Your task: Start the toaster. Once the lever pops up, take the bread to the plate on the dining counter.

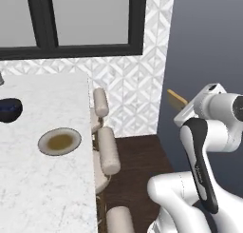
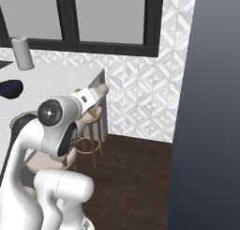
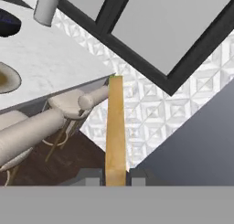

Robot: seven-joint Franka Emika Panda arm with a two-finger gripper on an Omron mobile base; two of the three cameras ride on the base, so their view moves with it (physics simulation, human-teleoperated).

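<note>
One white marble tabletop (image 1: 42,189), the dining counter, fills the left of the left base view and runs back to a wall of white diamond-patterned tiles (image 1: 133,94) under one black-framed window (image 1: 85,46); the floor (image 2: 136,177) is dark wood, and a plain dark grey wall (image 2: 211,130) closes the right side. Three pale cushioned stools (image 1: 108,150) stand in a row along the tabletop's edge. On the marble lie one olive-tan plate (image 1: 59,141) and, well apart toward the wall, one dark blue bowl (image 1: 9,109). The right base view adds a grey cylinder (image 2: 22,53) standing upright near the window. The end effector (image 3: 116,176) is closed on the single slice of bread (image 3: 115,127), seen edge-on in the hand view between the two fingertips (image 3: 91,178); in the left base view the slice pokes out beside the arm, off the tabletop over the floor, well apart from the plate.
</note>
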